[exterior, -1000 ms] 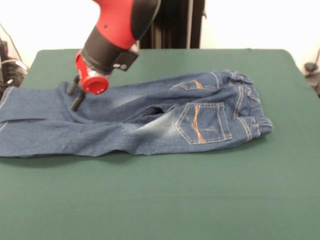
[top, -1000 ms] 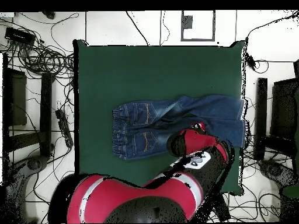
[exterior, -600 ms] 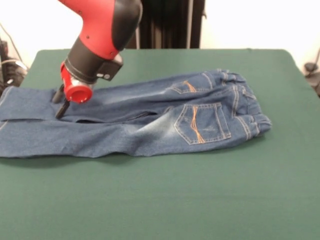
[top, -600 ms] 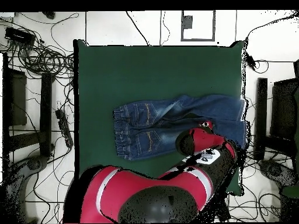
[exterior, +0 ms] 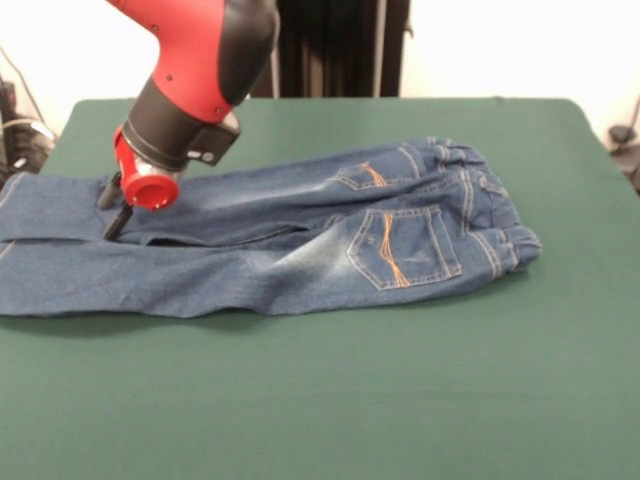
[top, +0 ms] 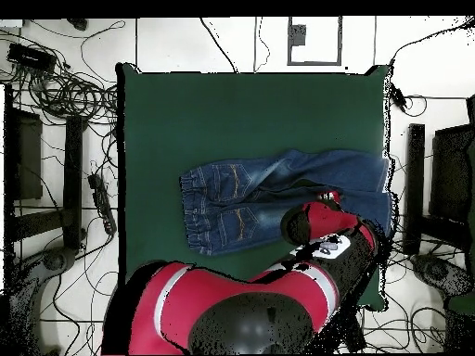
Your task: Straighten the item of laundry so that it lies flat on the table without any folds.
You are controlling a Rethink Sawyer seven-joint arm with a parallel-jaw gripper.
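Observation:
The item of laundry (exterior: 300, 235), a small pair of blue jeans, lies back pockets up across the table (exterior: 350, 400). Its waistband is to the right and both legs run to the left edge in the front view. My gripper (exterior: 111, 207) is down on the far leg near its cuff end, shut on the denim, with one black finger (exterior: 104, 193) on either side of a fold. A dark crease runs between the two legs. Seen from overhead, the jeans (top: 241, 190) lie mid-table and the arm covers part of the far leg around the gripper (top: 327, 197).
The leg ends lie at the table's edge (top: 384, 185) on the right of the overhead view. Tangled cables (top: 56, 83) and black stands (top: 414, 185) are on the floor around the table. Green cloth (top: 241, 111) spreads wide beyond the jeans.
My gripper has moved left along the far leg toward its cuff end. The jeans have been drawn a little left with it, and the far leg lies straighter.

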